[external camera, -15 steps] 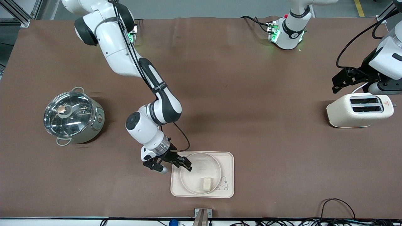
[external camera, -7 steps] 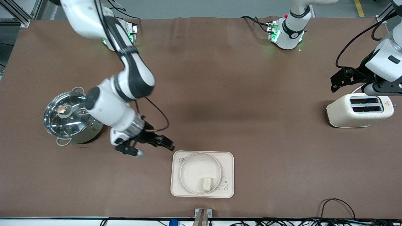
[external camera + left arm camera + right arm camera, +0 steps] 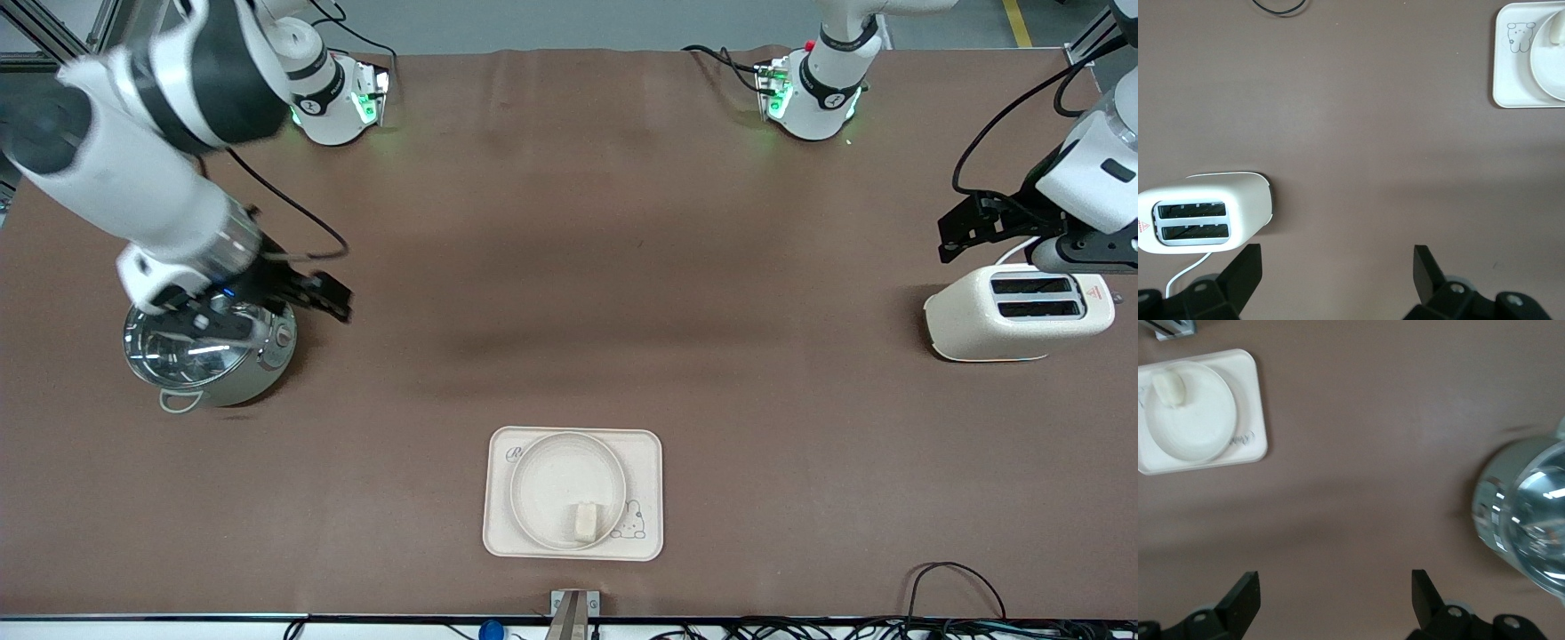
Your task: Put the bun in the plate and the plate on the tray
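Observation:
The bun lies in the plate, at the plate's edge nearest the front camera. The plate sits on the tray near the table's front edge. My right gripper is open and empty, up in the air over the steel pot's edge, well away from the tray. Its wrist view shows bare cloth between the fingers, with the tray, plate and bun farther off. My left gripper waits open and empty over the toaster; its own view shows the tray.
A lidded steel pot stands toward the right arm's end of the table, also in the right wrist view. A cream toaster stands toward the left arm's end, also in the left wrist view. Cables lie along the table's front edge.
My right gripper has opened wider, risen and swung away from the tray to over the pot. Plate and bun stay on the tray. The left arm barely moved.

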`<state>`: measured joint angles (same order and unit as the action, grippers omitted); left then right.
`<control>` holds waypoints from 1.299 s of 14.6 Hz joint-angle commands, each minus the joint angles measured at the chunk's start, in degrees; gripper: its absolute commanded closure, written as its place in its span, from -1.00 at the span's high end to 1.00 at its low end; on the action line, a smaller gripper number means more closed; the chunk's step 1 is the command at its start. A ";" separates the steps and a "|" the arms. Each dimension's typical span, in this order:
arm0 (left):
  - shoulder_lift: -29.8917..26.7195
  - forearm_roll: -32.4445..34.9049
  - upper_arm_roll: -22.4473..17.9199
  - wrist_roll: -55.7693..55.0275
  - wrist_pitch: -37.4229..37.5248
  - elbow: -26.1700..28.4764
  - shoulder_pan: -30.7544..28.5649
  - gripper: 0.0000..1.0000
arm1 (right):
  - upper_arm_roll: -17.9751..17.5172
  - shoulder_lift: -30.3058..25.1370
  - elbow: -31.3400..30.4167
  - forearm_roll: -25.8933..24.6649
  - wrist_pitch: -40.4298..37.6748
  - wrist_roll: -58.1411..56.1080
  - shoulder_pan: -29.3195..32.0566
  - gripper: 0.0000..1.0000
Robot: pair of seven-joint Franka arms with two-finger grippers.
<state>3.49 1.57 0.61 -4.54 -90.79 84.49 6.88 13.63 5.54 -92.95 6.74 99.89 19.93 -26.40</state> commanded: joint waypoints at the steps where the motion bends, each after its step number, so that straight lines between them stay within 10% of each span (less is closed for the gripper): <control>1: 0.55 -0.52 -0.34 1.12 1.23 -1.61 -0.64 1.00 | -1.06 -6.57 -3.82 -1.47 -5.91 -6.10 7.12 1.00; 8: 0.64 -0.34 -0.34 1.12 1.23 -1.61 -0.64 1.00 | -2.10 -11.95 -2.85 -5.42 -11.82 -17.20 17.95 1.00; 11: 0.64 -0.34 -0.34 1.12 1.23 -1.61 -0.64 1.00 | -12.36 -12.39 -1.45 -5.77 -11.91 -20.98 29.36 1.00; 19: 0.72 -0.43 -0.87 -0.03 1.23 -2.40 -0.90 1.00 | -13.36 -11.86 -0.48 -7.62 -11.99 -20.46 28.33 1.00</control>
<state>3.52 1.57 0.38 -4.55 -90.79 83.90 5.93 0.86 -5.80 -93.35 0.34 88.01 -0.15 1.57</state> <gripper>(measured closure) 0.000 0.000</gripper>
